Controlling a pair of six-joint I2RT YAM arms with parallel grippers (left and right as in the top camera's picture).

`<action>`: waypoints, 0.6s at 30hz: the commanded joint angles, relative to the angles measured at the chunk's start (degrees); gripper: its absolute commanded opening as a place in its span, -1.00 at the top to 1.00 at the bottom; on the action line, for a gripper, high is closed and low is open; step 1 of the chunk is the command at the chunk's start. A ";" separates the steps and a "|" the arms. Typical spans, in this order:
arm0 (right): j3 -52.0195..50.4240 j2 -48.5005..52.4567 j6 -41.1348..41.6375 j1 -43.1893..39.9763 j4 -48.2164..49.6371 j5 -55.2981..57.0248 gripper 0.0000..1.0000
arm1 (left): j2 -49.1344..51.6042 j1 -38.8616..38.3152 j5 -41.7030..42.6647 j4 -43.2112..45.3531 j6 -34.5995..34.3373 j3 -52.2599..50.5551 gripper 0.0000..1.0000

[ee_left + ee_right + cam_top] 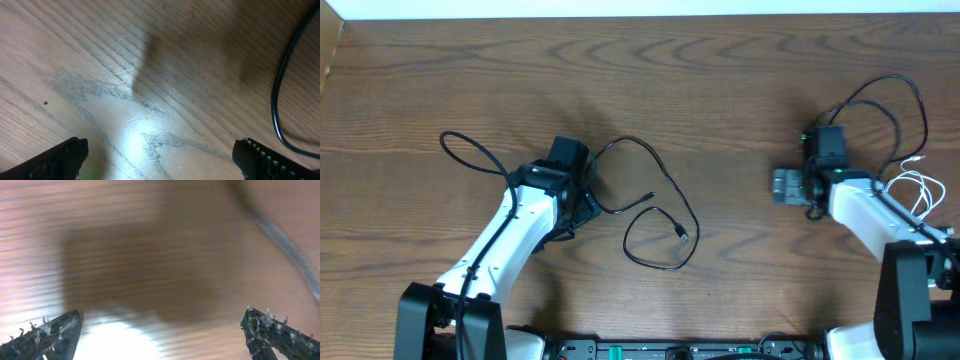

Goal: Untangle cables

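Note:
A long black cable (pixel 660 190) lies in loose loops in the middle of the table, its plug end (pixel 681 233) inside the lower loop. Part of it lies close to my left gripper. My left gripper (pixel 582 205) is open over bare wood beside this cable; a stretch of cable (pixel 280 95) shows at the right of the left wrist view. A short white cable (pixel 918 188) lies coiled at the right edge. My right gripper (pixel 790 187) is open and empty over bare wood; a blurred cable (pixel 280 240) crosses its view.
A black wire (pixel 890 95) loops from the right arm's wrist at the back right. The table's far edge (pixel 640 16) meets a white surface. Arm bases stand at the front left and front right.

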 commanded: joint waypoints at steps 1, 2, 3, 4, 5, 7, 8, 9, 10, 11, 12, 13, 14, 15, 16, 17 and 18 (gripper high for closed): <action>-0.57 -1.18 -2.56 2.97 0.66 -8.81 -0.98 | 0.66 0.24 -0.57 -0.17 -0.31 0.22 -0.96; -0.57 -1.18 -2.56 3.58 0.63 -8.74 -0.99 | 0.66 0.24 -0.59 -0.15 -0.31 0.22 -0.96; -0.57 -1.18 -2.56 4.02 0.61 -8.74 -0.99 | 0.66 0.24 -0.59 -0.17 -0.31 0.22 -0.96; -0.57 -1.18 -2.56 4.35 0.55 -8.74 -0.99 | 0.66 0.24 -0.57 -0.17 -0.31 0.22 -0.96; -0.57 -1.18 -2.56 4.61 0.50 -8.74 -0.98 | 0.66 0.24 -0.57 -0.15 -0.31 0.22 -0.96; -0.57 -1.18 -2.56 4.74 0.50 -8.72 -0.98 | 0.66 0.24 -0.59 -0.15 -0.31 0.22 -0.96; -0.57 -1.18 -2.54 4.74 0.48 -8.79 -0.99 | 0.66 0.24 -0.57 -0.17 -0.31 0.22 -0.96; -0.57 -1.18 -2.54 4.74 0.52 -8.79 -0.99 | 0.66 0.24 -0.57 -0.17 -0.31 0.22 -0.96; -0.57 -1.18 -2.54 4.74 0.52 -8.72 -0.98 | 0.66 0.24 -0.59 -0.15 -0.31 0.22 -0.96; -0.57 -1.18 -2.54 4.74 0.46 -8.72 -0.99 | 0.66 0.24 -0.59 -0.17 -0.31 0.22 -0.96; -0.57 -1.18 -2.54 4.74 0.48 -8.72 -0.99 | 0.66 0.24 -0.57 -0.17 -0.31 0.22 -0.96; -0.57 -1.18 -2.54 4.74 0.48 -8.72 -0.98 | 0.66 0.24 -0.59 -0.15 -0.31 0.22 -0.96; -0.57 -1.18 -2.54 4.74 0.48 -8.74 -0.99 | 0.66 0.24 -0.59 -0.15 -0.31 0.20 -0.96; -0.57 -1.18 -2.54 4.74 0.48 -8.72 -0.99 | 0.66 0.24 -0.59 -0.15 -0.31 0.22 -0.96; -0.57 -1.18 -2.54 4.74 0.48 -8.72 -0.98 | 0.66 0.24 -0.59 -0.15 -0.31 0.22 -0.96; -0.57 -1.18 -2.54 4.74 0.48 -8.74 -0.98 | 0.66 0.24 -0.59 -0.17 -0.31 0.22 -0.96; -0.57 -1.18 -2.54 4.74 0.48 -8.72 -0.99 | 0.66 0.24 -0.57 -0.15 -0.31 0.22 -0.96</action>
